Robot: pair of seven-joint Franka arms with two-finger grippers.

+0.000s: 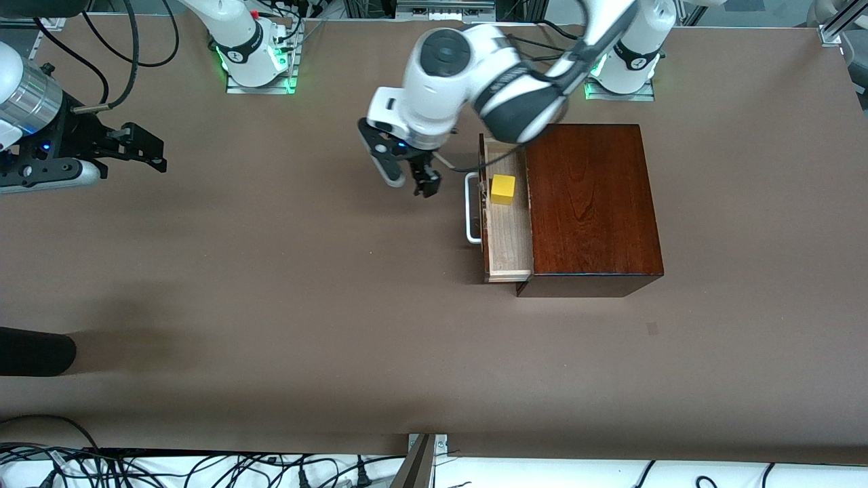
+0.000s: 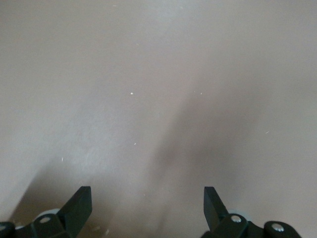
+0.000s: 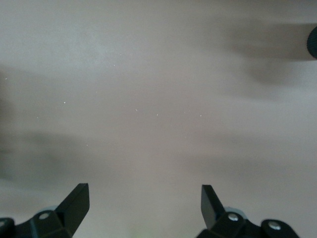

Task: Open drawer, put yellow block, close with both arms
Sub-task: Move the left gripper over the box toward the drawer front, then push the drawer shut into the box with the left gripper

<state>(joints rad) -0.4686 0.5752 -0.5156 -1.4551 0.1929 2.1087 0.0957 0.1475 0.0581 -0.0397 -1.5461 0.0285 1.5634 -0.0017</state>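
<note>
- Partly pulled out of its box [image 1: 593, 203], the drawer [image 1: 508, 234] holds the yellow block [image 1: 503, 189] near its handle [image 1: 471, 207].
- Left pincer [image 1: 413, 181] hangs released over bare worktop [image 1: 285, 285] just beside the handle.
- Right pincer [image 1: 152, 150], released, waits at the right arm's end.

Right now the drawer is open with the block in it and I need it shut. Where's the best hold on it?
Take the handle: its white bar stands clear of the drawer front, running nearer-to-farther. Probably come from above with the left gripper, open over the table beside it, jaws astride the bar. The right gripper waits at its end.
</note>
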